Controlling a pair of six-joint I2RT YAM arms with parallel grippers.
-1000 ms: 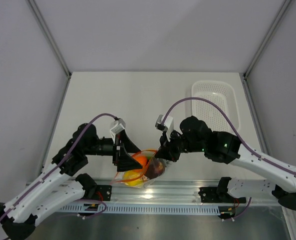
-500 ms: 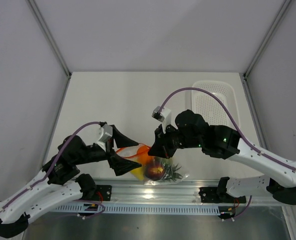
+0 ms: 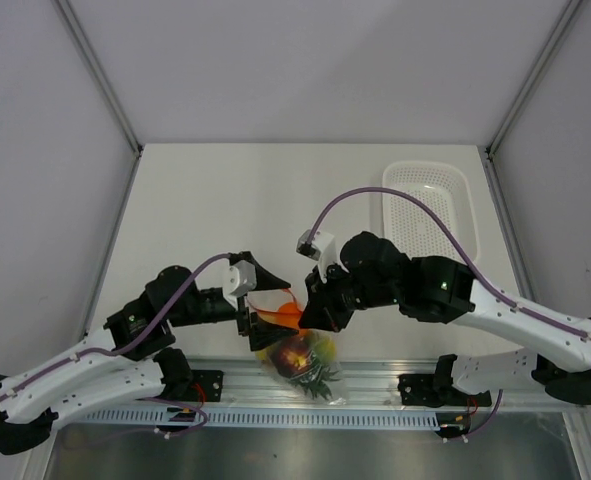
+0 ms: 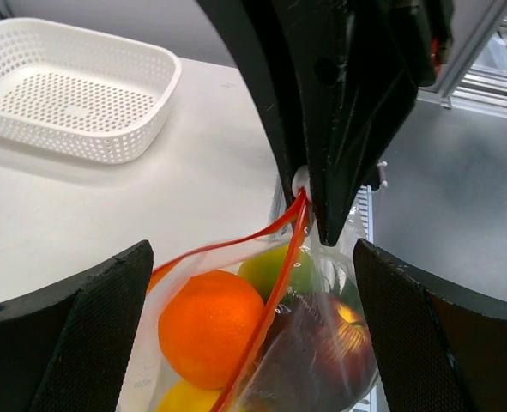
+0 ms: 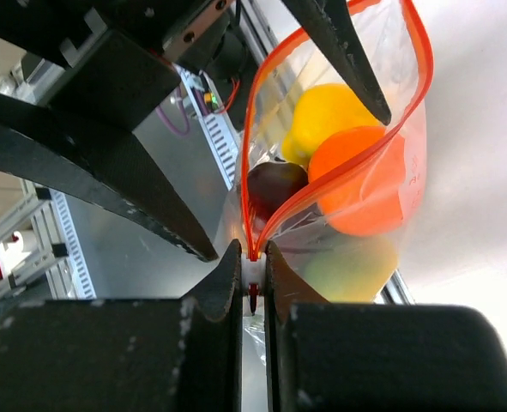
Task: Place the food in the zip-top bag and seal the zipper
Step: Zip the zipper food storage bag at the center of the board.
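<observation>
The clear zip-top bag [image 3: 301, 358] hangs at the table's front edge, holding the food: an orange [image 4: 208, 328], a yellow-green fruit [image 4: 279, 268], a dark red fruit [image 4: 339, 339], a yellow pear [image 5: 326, 116] and pineapple leaves [image 3: 321, 376]. The red-orange zipper [image 4: 268, 296] gapes in a loop. My right gripper [image 5: 253, 262] is shut on the zipper's white end piece [image 4: 302, 180] and holds the bag up by it. My left gripper [image 4: 251, 249] stands wide open, with one finger on each side of the bag's mouth and touching nothing.
A white perforated basket [image 3: 393, 190] sits at the back right of the table and shows at the upper left in the left wrist view [image 4: 141, 142]. An aluminium rail [image 3: 395, 372] runs along the front edge, under the hanging bag.
The bag has swung down and now hangs lower over the rail. My open left gripper drew back to the left, then came forward around the bag's mouth. The right gripper shifted slightly left.
</observation>
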